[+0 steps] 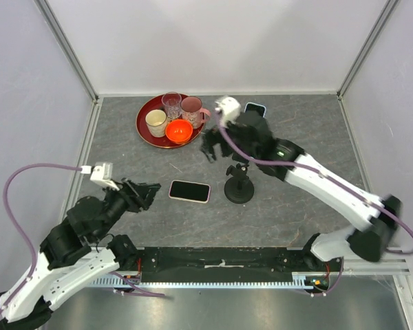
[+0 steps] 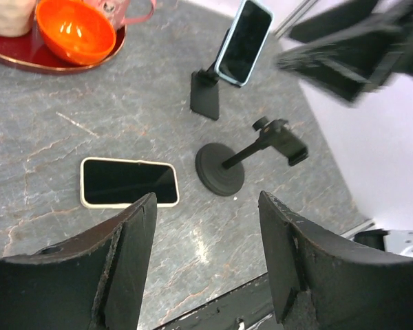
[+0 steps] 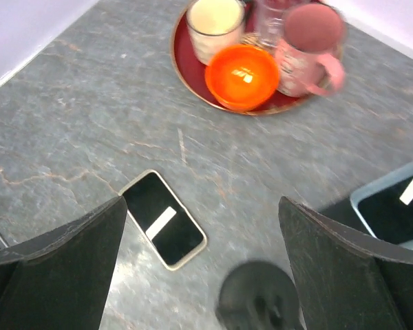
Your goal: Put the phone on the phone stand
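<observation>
A phone [image 1: 189, 190] in a pale case lies flat, screen up, near the table's middle; it also shows in the left wrist view [image 2: 129, 181] and the right wrist view [image 3: 164, 218]. Just right of it stands the black phone stand [image 1: 239, 185], a round base [image 2: 220, 168] with a tilted arm and clamp on top. My left gripper [image 1: 153, 196] is open and empty, just left of the phone [image 2: 206, 199]. My right gripper [image 1: 215, 150] hangs open and empty above the table behind the phone and stand [image 3: 203, 201].
A red tray [image 1: 143, 134] at the back holds a cream cup [image 1: 155, 122], an orange bowl [image 1: 179, 130], a glass [image 1: 171, 104] and a pink mug [image 1: 193, 110]. A second phone in a blue case [image 1: 255, 108] leans on another stand at the back [image 2: 243, 41].
</observation>
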`<state>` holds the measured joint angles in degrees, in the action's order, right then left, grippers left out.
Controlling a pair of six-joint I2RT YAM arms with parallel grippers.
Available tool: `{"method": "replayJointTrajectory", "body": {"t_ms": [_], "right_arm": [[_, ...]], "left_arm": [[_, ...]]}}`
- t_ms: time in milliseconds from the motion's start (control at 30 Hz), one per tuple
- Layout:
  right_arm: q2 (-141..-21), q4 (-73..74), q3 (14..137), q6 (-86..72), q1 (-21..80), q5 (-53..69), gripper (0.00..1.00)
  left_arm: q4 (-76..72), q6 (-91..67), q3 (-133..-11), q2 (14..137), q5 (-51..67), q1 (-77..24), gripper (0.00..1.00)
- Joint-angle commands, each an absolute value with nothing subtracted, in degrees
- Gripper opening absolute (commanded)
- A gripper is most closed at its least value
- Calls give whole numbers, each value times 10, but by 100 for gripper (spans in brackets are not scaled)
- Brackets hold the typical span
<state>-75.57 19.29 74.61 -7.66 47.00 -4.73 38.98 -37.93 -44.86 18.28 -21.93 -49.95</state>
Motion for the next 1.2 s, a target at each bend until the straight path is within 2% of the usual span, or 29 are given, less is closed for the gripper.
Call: {"method": "replayJointTrajectory", "body": {"t_ms": [0, 133, 400, 600, 767, 1167], "right_arm": [[-940, 244, 874, -36, 493, 31, 98], [-1047, 255, 919, 12, 515, 69, 98], [-1196, 342, 976, 110, 569, 20, 98], [-1221, 341, 952, 134, 577, 25, 98], [-1237, 337, 946, 146, 587, -33, 98], [-1263, 337, 949, 160, 590, 28, 96]], "left_arm": [[387, -388, -456, 129, -239, -501, 67], [438, -405, -475, 97, -246, -500, 67], [466, -414, -479, 72, -265, -500, 67], [446, -409, -474, 102, -248, -500, 67], [439, -410, -468, 107, -244, -501, 67], [439, -415, -464, 111, -238, -500, 67]]}}
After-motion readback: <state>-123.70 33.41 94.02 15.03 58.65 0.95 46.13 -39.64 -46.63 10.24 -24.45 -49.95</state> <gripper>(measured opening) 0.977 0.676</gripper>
